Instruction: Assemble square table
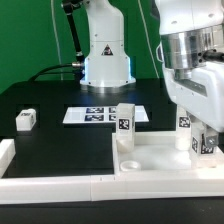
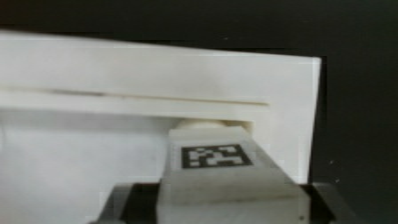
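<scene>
The square table's white slab (image 1: 160, 157) lies rim up at the exterior view's lower right. One tagged leg block (image 1: 125, 121) stands upright at its far left corner, and another (image 1: 184, 124) stands near the far right. My gripper (image 1: 205, 146) hangs over the slab's right side, shut on a third leg block (image 1: 207, 143). In the wrist view that leg (image 2: 217, 158) shows its tag between my dark fingers (image 2: 134, 202), with my gripper (image 2: 226, 206) above the slab (image 2: 107, 130). A fourth leg block (image 1: 26, 120) lies loose on the table at the left.
The marker board (image 1: 100, 115) lies flat behind the slab, before the robot base (image 1: 105, 60). White border rails (image 1: 55, 186) run along the front and the left edge (image 1: 5, 155) of the black table.
</scene>
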`<state>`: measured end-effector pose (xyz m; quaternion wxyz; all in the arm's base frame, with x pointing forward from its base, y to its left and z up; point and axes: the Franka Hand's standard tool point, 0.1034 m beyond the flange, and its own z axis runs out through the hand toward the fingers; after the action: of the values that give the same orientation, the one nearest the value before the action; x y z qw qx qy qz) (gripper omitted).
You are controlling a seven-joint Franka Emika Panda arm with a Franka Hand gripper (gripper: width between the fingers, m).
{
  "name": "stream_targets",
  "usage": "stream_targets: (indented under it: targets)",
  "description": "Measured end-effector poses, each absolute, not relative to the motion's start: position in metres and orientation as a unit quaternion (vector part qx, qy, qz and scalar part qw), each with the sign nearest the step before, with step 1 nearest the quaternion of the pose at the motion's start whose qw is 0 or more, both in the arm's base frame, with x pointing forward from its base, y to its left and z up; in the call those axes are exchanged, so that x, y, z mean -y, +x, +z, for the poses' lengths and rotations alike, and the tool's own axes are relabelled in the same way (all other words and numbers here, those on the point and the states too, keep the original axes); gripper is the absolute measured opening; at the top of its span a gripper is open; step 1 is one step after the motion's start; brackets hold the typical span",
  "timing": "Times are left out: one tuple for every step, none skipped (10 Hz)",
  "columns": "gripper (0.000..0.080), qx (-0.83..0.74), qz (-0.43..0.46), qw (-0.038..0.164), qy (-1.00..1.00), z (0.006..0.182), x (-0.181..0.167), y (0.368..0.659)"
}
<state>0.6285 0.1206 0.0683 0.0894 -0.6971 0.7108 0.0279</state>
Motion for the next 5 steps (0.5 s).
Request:
stream_targets:
  targets:
    - [0.0293, -0.73, 0.03, 0.089, -0.677, 0.0683, -0.1198, 0.6286]
    - [0.0293, -0.764, 0.033, 0.087, -0.638, 0.0674, -0.1203, 0.6282]
    - [0.0293, -0.787, 0.036, 0.085, -0.61, 0.0673, -0.1196, 0.6282]
    - [0.0293, -0.802, 0.037, 0.084, -0.59, 0.0674, -0.1185, 0.6284]
    - [0.0293, -0.821, 0.038, 0.082, -0.564, 0.0677, -0.1166, 0.6288]
